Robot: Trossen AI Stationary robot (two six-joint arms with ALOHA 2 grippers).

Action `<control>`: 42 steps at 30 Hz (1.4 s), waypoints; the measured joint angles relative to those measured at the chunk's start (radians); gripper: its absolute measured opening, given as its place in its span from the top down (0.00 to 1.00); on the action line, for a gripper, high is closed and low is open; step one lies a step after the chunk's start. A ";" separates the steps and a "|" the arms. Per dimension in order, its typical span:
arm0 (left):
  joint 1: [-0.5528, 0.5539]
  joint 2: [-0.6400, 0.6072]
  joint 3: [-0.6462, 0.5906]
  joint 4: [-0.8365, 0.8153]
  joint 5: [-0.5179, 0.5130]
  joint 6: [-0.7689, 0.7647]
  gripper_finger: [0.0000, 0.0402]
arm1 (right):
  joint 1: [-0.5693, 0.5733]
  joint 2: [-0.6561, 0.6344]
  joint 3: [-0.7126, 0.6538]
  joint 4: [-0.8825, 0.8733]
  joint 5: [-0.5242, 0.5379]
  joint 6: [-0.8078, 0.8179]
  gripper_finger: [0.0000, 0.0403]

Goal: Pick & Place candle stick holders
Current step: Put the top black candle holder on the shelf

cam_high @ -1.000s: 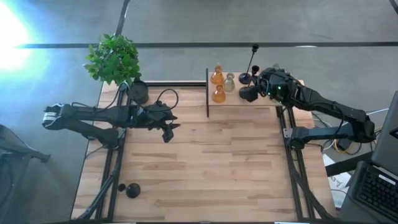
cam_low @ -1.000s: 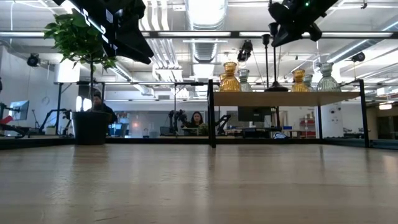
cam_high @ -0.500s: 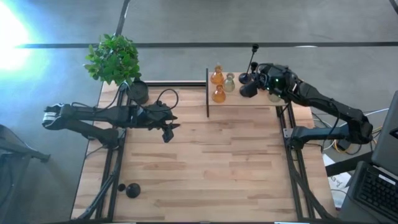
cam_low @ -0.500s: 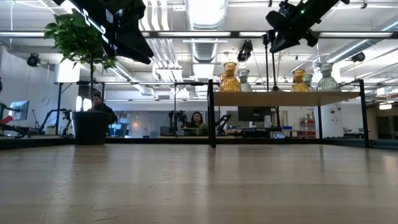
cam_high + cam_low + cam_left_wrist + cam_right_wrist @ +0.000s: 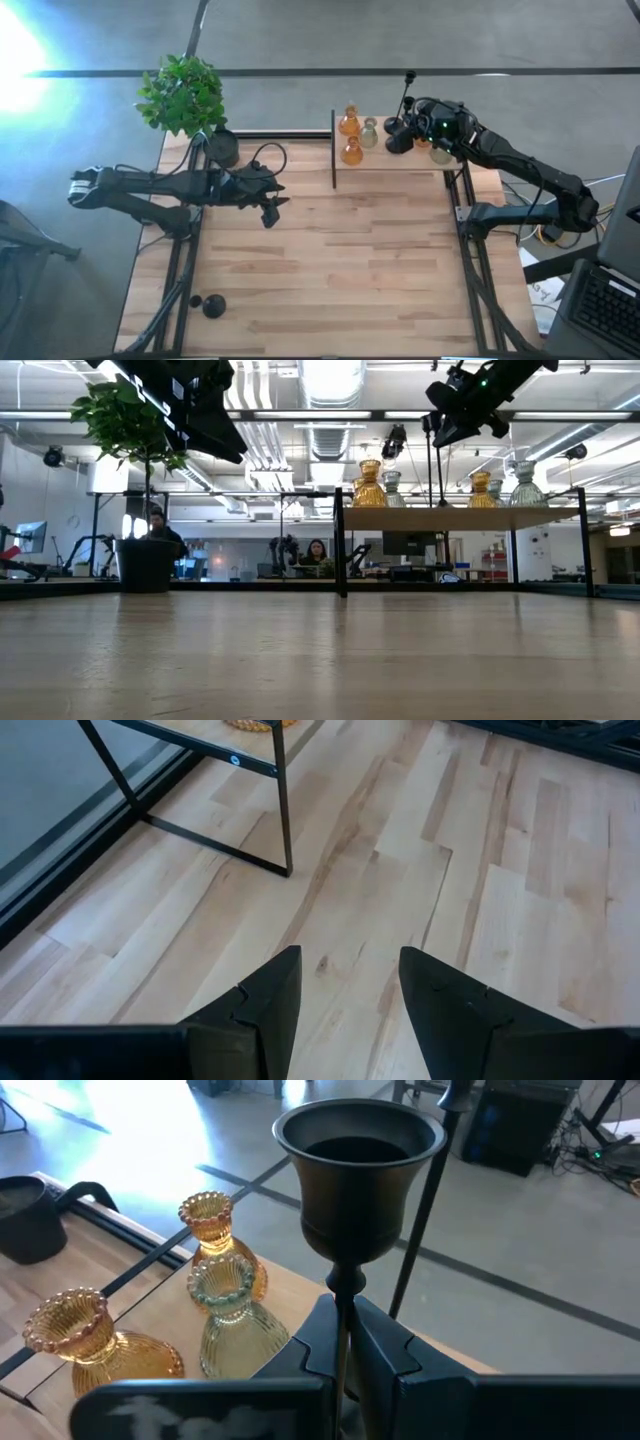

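Note:
A small shelf stands at the table's far edge. On it stand three amber glass holders, some pale clear ones and a black holder with a tall thin stem. Some also show in the right wrist view: amber, clear. My right gripper is over the shelf, shut on a black cup-topped holder. My left gripper is open and empty above the table's left middle. My right gripper pinches the black holder's thin stem between its two fingers, just below the cup. The cup stands upright above the fingers. The gripper hides the holder's base. In the low view the gripper is well above the shelf top.
A green plant in a black pot stands at the far left. Two dark round things lie near the table's near left corner. The shelf has a black frame post. People sit in the room beyond the table.
My right gripper has moved a little toward the table's far edge, farther over the shelf, carrying the black holder along with it. It has stayed shut.

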 joint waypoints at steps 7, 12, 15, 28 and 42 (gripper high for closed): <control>0.000 0.000 0.000 0.000 0.000 0.001 0.57 | -0.019 0.000 -0.001 0.008 -0.002 -0.001 0.98; 0.000 0.000 0.000 0.000 -0.001 0.002 0.57 | -0.018 0.000 -0.001 0.010 -0.012 0.010 0.98; 0.000 0.000 0.000 0.000 -0.001 0.002 0.57 | -0.018 0.000 -0.001 0.011 -0.020 0.014 0.98; 0.000 0.000 0.000 0.000 -0.002 0.002 0.57 | -0.018 0.000 -0.008 0.014 -0.012 0.010 0.98; 0.000 0.000 0.000 0.000 -0.002 0.002 0.57 | -0.017 0.000 -0.017 0.017 0.004 0.014 0.98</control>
